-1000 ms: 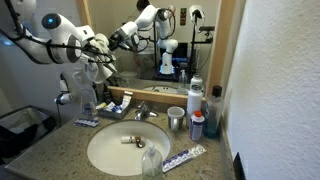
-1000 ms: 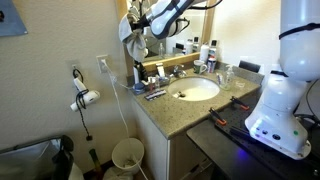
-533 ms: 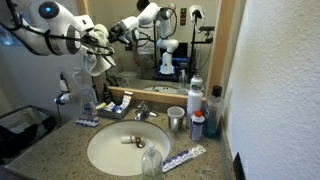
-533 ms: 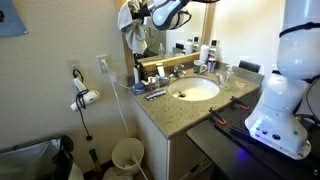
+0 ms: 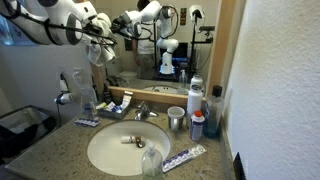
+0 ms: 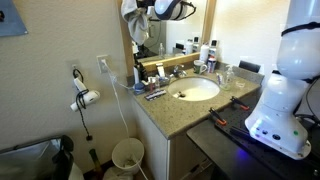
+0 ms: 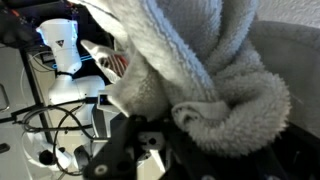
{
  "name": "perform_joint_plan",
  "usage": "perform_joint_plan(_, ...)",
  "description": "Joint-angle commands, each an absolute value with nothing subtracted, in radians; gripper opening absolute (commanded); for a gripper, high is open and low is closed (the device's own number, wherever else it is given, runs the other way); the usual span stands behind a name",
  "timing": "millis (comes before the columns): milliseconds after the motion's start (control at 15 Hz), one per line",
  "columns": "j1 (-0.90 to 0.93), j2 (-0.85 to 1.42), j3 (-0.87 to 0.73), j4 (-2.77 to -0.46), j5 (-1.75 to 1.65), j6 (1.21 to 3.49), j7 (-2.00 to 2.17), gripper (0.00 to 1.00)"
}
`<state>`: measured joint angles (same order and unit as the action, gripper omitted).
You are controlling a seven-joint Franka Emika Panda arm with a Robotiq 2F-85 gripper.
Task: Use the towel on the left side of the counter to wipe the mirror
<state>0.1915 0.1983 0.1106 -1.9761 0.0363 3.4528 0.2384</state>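
**Towel raised to the mirror, high over the tabletop**

Close by in an exterior view, on the speckled tabletop (image 5: 50, 150): a patterned strip (image 5: 185, 157) lying flat at 4 o'clock of the sink basin (image 5: 110, 160), just beside its rim. Farther back, a faucet (image 5: 140, 110) at 12 o'clock of the basin, then a metal cup (image 5: 176, 120) and a cluster of bottles (image 5: 197, 122) at 2 o'clock. Beyond and well above these, toward 11 o'clock, the claw (image 5: 101, 33) clamped on the white towel (image 5: 100, 52), cloth hanging below it at the near side edge of the mirror (image 5: 175, 45). Cannot tell whether cloth and glass touch. In the wrist view, bunched terry folds of the towel (image 7: 200, 70) filling most of the frame.
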Motion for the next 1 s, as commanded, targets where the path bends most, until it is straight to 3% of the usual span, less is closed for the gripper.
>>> perform_joint_plan(0, 0.285, 0.18, -0.031, -1.962, 0.128, 3.453, 0.106, 0.08)
perform_joint_plan(933, 0.69, 0.282, -0.479, -2.005, 0.382, 3.454, -0.091, 0.08)
